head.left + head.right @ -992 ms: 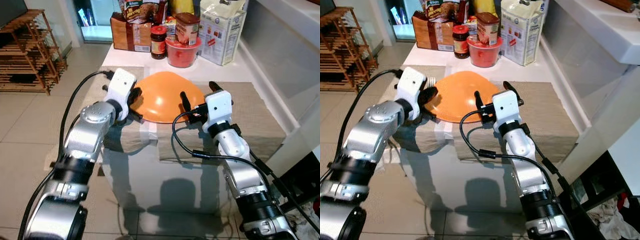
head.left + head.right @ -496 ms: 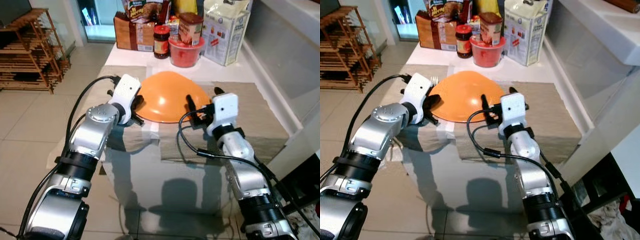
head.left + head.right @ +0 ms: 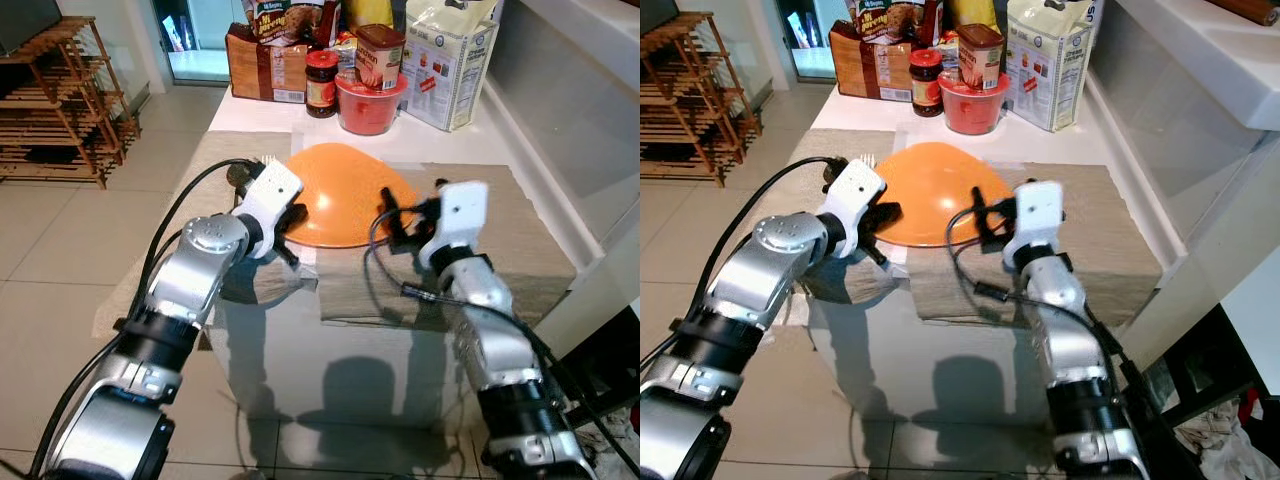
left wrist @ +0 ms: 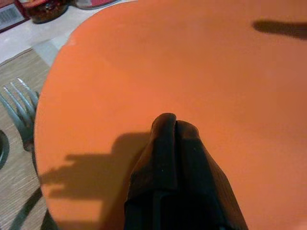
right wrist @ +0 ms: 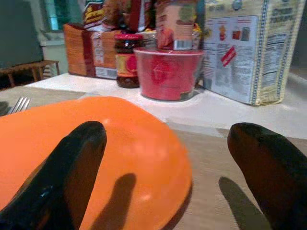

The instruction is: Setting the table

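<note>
- Left eye view: an orange plate [image 3: 345, 195] lay upside down on the woven placemats [image 3: 510, 235] at the middle of the surface [image 3: 250, 105]. The left hand [image 3: 292, 222] sat at the plate's 8 o'clock edge; the right hand [image 3: 412, 212] hovered at its 4 o'clock edge.
- Right eye view: at 12 o'clock beyond the plate stood a red tub [image 3: 971, 105] with a brown-lidded jar [image 3: 979, 55] on top, what was inside hidden. A dark jar with a red lid [image 3: 925, 82] stood at its 9 o'clock, a white bag [image 3: 1048, 60] at its 3 o'clock and a brown packet [image 3: 870, 62] farther left.
- Left wrist view: the left hand's two black fingers [image 4: 168, 158] were pressed together over the orange plate, gripping nothing. A fork [image 4: 21, 108] lay on the mat just beside the plate's rim.
- Right wrist view: the right hand's fingers [image 5: 72, 163] were spread wide and empty, one above the plate, the other above the mat.
</note>
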`<state>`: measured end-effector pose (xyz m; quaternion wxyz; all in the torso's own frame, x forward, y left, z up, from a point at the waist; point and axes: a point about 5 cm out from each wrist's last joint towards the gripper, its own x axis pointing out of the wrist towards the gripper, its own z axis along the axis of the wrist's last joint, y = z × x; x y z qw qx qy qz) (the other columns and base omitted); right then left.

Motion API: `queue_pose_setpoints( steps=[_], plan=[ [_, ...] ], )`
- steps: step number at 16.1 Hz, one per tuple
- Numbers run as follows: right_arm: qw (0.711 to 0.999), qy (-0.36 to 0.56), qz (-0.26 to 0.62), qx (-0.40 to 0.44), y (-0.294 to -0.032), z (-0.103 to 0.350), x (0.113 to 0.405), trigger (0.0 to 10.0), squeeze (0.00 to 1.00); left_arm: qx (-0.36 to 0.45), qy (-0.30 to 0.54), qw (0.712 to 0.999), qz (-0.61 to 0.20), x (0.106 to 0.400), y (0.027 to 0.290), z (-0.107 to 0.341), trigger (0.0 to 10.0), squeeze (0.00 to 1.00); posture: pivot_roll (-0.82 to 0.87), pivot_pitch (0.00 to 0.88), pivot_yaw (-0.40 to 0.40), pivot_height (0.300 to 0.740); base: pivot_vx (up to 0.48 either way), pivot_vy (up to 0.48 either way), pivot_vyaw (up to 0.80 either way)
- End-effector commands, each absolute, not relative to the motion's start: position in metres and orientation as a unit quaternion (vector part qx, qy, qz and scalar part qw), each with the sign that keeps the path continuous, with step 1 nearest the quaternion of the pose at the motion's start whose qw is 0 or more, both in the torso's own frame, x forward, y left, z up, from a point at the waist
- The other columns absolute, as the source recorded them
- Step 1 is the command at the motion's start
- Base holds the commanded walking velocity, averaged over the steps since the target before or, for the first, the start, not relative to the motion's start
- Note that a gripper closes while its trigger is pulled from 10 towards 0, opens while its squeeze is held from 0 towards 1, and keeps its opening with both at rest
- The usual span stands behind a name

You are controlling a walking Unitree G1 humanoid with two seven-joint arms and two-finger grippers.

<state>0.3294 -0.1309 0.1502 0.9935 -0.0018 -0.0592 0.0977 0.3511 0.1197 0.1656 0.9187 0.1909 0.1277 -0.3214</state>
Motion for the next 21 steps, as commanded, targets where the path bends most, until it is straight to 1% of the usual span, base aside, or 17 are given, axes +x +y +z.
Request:
queue_pose_setpoints(
  steps=[1, 5, 9, 10, 12, 13, 16, 20, 21],
  plan=[
    [0.994, -0.048, 0.099, 0.012, -0.132, 0.149, 0.332, 10.0, 0.00, 0.192, 0.154, 0.909, -0.337, 0.346, 0.118, 0.153, 10.0, 0.00, 0.01, 0.000, 0.024, 0.740, 0.000, 0.000, 0.00],
    [0.992, -0.036, 0.112, 0.046, -0.130, 0.152, 0.336, 10.0, 0.00, 0.170, 0.163, 0.907, -0.350, 0.336, 0.113, 0.141, 10.0, 0.00, 0.02, 0.000, 0.017, 0.740, 0.000, 0.000, 0.00],
    [0.984, -0.012, 0.124, 0.124, -0.126, 0.152, 0.339, 10.0, 0.00, 0.128, 0.133, 0.911, -0.370, 0.329, 0.105, 0.142, 10.0, 0.00, 0.02, 0.000, 0.010, 0.740, 0.000, 0.000, 0.00],
    [0.979, -0.005, 0.136, 0.154, -0.123, 0.153, 0.339, 10.0, 0.00, 0.096, 0.125, 0.913, -0.377, 0.327, 0.103, 0.142, 10.0, 0.00, 0.02, 0.000, 0.009, 0.740, 0.000, 0.000, 0.00],
    [0.973, 0.001, 0.145, 0.182, -0.121, 0.154, 0.339, 10.0, 0.00, 0.094, 0.122, 0.912, -0.381, 0.322, 0.101, 0.136, 10.0, 0.00, 0.02, 0.000, 0.006, 0.740, 0.000, 0.000, 0.00],
    [0.968, 0.014, 0.149, 0.202, -0.121, 0.152, 0.339, 10.0, 0.00, 0.077, 0.119, 0.912, -0.385, 0.318, 0.099, 0.133, 10.0, 0.00, 0.02, 0.000, 0.003, 0.740, 0.000, 0.000, 0.00],
    [0.963, 0.030, 0.143, 0.228, -0.123, 0.149, 0.341, 10.0, 0.00, 0.068, 0.111, 0.912, -0.389, 0.317, 0.098, 0.133, 10.0, 0.00, 0.02, 0.000, 0.002, 0.740, 0.000, 0.000, 0.00],
    [0.941, 0.068, 0.158, 0.293, -0.118, 0.140, 0.341, 10.0, 0.00, 0.055, 0.091, 0.909, -0.404, 0.314, 0.093, 0.137, 10.0, 0.00, 0.02, 0.000, 0.003, 0.740, 0.000, 0.000, 0.00],
    [0.929, 0.082, 0.173, 0.318, -0.114, 0.138, 0.341, 10.0, 0.00, 0.049, 0.088, 0.907, -0.409, 0.313, 0.092, 0.138, 10.0, 0.00, 0.02, 0.000, 0.004, 0.740, 0.000, 0.000, 0.00]
  ],
)
